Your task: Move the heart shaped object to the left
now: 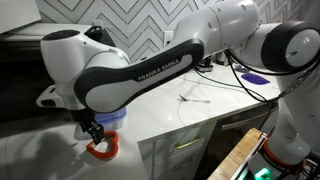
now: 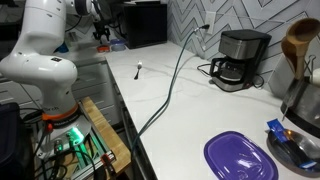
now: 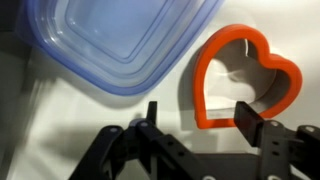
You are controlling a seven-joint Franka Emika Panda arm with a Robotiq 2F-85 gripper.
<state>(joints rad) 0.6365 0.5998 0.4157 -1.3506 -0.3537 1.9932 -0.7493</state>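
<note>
My claw [image 3: 198, 125] is spread and holding nothing, low over the white table [image 3: 70, 110]. In the wrist view the heart shaped object [image 3: 202, 95] lies flat just ahead and to the right, beside the blue translucent container [image 3: 120, 40]. One finger crosses the heart's near rim and the other stands outside it. The heart's tip seems to point back toward the claw and its lobes away, so the long axis runs diagonally.
</note>
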